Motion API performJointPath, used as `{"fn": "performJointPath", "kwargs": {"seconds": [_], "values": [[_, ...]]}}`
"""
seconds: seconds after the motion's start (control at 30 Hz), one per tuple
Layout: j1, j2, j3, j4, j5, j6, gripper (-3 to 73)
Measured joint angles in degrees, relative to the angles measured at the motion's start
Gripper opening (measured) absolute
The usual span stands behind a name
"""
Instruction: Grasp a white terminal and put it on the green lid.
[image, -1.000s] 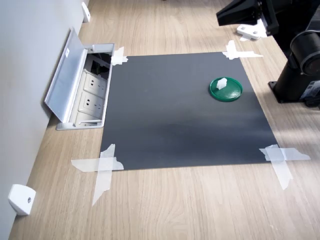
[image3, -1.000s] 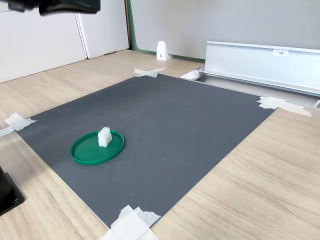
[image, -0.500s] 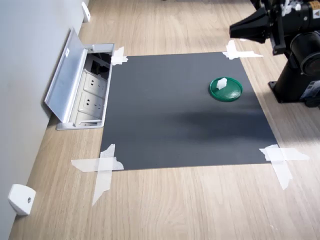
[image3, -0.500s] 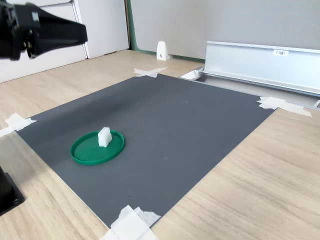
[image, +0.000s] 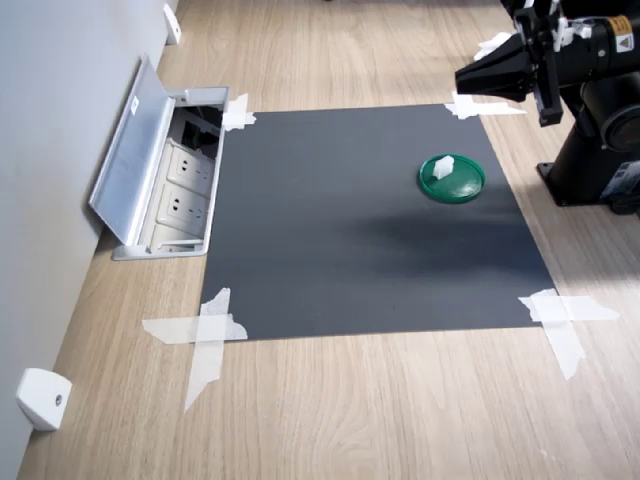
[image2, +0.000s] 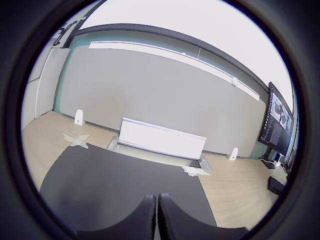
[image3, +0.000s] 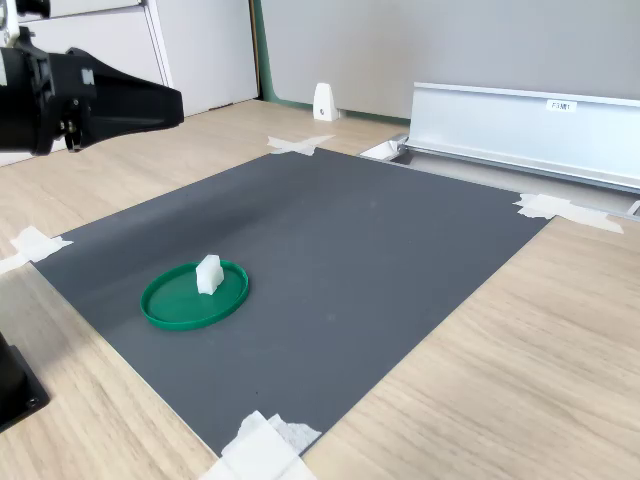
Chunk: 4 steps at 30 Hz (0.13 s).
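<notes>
A small white terminal (image: 443, 167) (image3: 209, 274) stands on the green lid (image: 466, 186) (image3: 172, 306), near the lid's rim, on the black mat. My gripper (image: 463, 79) (image3: 178, 103) hangs well above the mat, apart from the lid and pointing roughly level out over it. In the wrist view the gripper (image2: 156, 201) has its two dark fingers pressed together with nothing between them. That view shows the mat and the far wall; the lid and terminal are out of its sight.
The black mat (image: 340, 230) is taped to the wooden table top at its corners. A table-top socket box with a raised metal flap (image: 150, 165) (image3: 520, 125) borders the mat. White wedge blocks (image: 42, 398) (image3: 324, 101) sit by the wall. The arm's black base (image: 595, 165) stands beside the lid.
The gripper has come down from the top edge of both exterior views and now points out over the mat. The terminal and lid have not moved.
</notes>
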Motion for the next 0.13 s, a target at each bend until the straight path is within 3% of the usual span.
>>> {"fn": "performJointPath", "kwargs": {"seconds": [0.13], "values": [[0.0,0.0,0.0,0.0,0.0,0.0,-0.8]]}}
